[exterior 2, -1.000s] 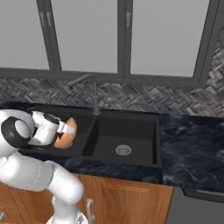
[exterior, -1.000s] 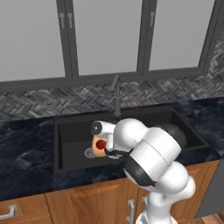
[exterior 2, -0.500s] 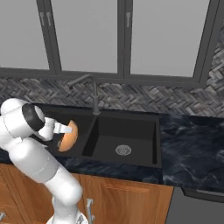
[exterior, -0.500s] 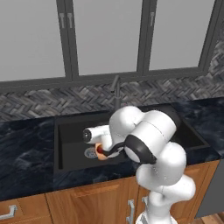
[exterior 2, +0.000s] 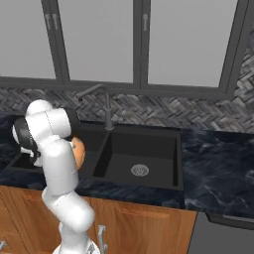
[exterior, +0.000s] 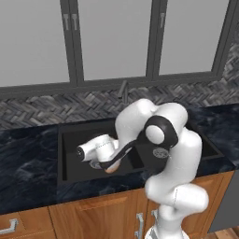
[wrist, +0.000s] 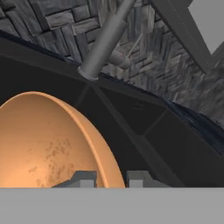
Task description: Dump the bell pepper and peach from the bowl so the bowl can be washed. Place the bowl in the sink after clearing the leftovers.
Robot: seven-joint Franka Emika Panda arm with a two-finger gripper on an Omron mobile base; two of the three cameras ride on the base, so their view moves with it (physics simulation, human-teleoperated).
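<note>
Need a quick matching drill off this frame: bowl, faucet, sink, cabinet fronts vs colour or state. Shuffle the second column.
Things:
1. bowl
2. faucet
3. sink
4. cabinet fronts

Descriptions:
A. black double basin with a round silvery drain
B. brown wood with light metal handles
C. orange-tan, tipped up, rim pinched by the end effector
D. slim, dark grey, rising at the back of the basin

Pairs: 1-C, 2-D, 3-A, 4-B
</note>
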